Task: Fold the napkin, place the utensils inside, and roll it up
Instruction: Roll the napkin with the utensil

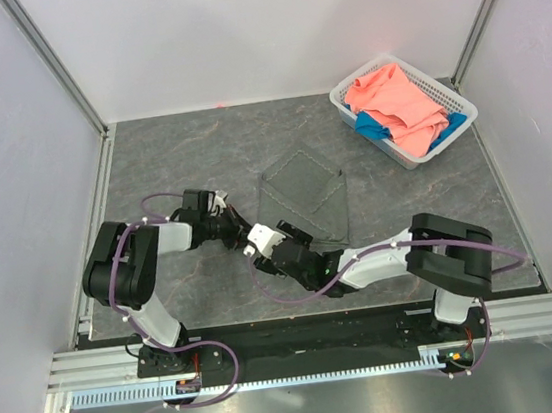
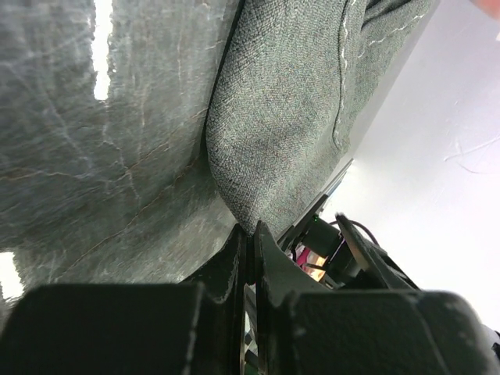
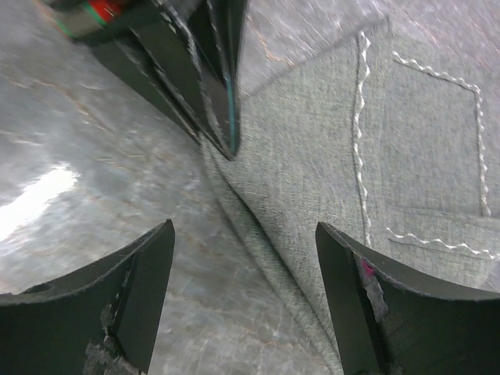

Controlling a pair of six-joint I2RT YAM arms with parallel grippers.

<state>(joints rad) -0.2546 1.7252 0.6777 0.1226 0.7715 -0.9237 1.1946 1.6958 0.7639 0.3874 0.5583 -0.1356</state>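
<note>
Now, your napkin (image 1: 305, 195) lies on the grey marbled table (image 1: 169, 159), around the middle and a little right of centre, just beyond the two grippers. You see a thin dark grey cloth, close to the tabletop's colour, with a pale zigzag stitched hem. From above its outline is an uneven five-sided shape crossed by slanting lines. The right wrist view shows one hemmed layer lying over another, so it is partly folded. Its near left corner is drawn into a narrow ridge. Your left gripper (image 2: 248, 238) is closed tight on that corner, the cloth running straight into the meeting fingertips. Your right gripper (image 3: 246, 297) sits just beside it, jaws spread wide and holding nothing. One of its fingers is over bare table and the other over the cloth, with the ridge running between them. In the far right corner you have a white slatted basket (image 1: 356, 77), well apart from the napkin. A crumpled salmon-pink cloth (image 1: 399, 101) fills most of it and lies on top of a blue cloth (image 1: 374, 126), which shows at the near edges.
</note>
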